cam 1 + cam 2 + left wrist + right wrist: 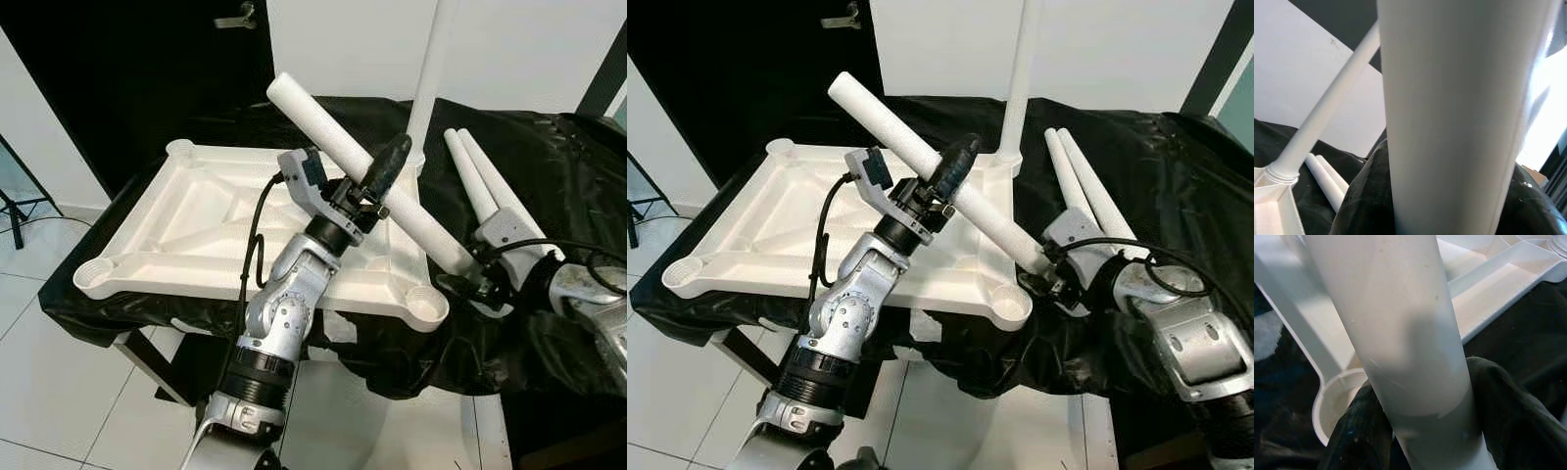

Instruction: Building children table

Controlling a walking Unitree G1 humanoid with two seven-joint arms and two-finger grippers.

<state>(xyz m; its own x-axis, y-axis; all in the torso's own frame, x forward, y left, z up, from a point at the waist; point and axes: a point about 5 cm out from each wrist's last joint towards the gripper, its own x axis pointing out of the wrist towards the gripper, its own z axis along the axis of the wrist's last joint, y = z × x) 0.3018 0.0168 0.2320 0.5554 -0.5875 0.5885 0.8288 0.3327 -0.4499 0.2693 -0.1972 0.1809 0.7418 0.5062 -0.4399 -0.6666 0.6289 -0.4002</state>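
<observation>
Black-draped surface [549, 166] on a pale tiled floor [59, 382], with the upturned white tabletop [196, 230] lying at centre frame.

Left end effector [377, 181] is clenched around the middle of a white table leg [333, 137] that slants from upper centre down to the right; right end effector [1050, 262] grasps the same leg at its lower end, just above the tabletop's near-right corner socket [427, 305]. One leg [1016, 88] already stands upright in the far-right socket, and two spare legs [480, 181] lie on the cloth at right. My worry: the leg is steeply tilted, so pushing it down now could jam it on the socket rim or shove the tabletop across the slippery cloth. Dark doorway [127, 69] at upper left, white wall [509, 49] behind.
</observation>
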